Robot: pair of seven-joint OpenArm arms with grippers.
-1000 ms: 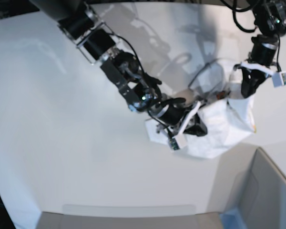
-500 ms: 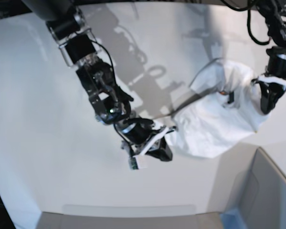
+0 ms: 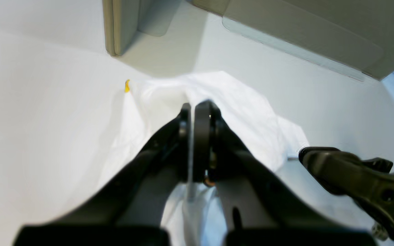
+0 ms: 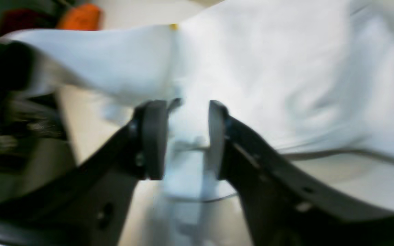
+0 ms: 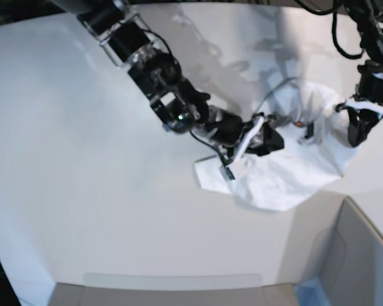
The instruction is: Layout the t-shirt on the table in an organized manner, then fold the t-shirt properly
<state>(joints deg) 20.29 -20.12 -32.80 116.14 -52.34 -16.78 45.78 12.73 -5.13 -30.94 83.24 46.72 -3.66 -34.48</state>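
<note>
White cloth is nearly all there is to report, and it lies in no order. Starting at the left of the base view, the worktop (image 5: 83,191) is bare and smooth; my right arm reaches across it from the upper left, and my right hand (image 5: 268,141) ends over the near-left part of the t-shirt (image 5: 287,178). In its own wrist view that hand (image 4: 186,136) has its jaws spread, with a fold of white fabric lying in the gap between them; the picture is blurred, so I cannot say whether the pads touch the cloth, but nothing is pinched. The shirt sits right of centre on the worktop as a crumpled heap, one flat corner poking out to the left and the rest bunched and rising toward the right. A small dark mark and a touch of orange show near its top, too small to read. At the far right my left hand (image 5: 359,131) stands at the shirt's right edge; from its wrist camera the hand (image 3: 194,112) is pressed together with a thin sheet of white cloth caught between the pads. I judge the laying-out to be barely begun: no sleeve, hem or collar is spread flat, the print is not showing, and no fold has been made. Everything about the folding is left to do.
</note>
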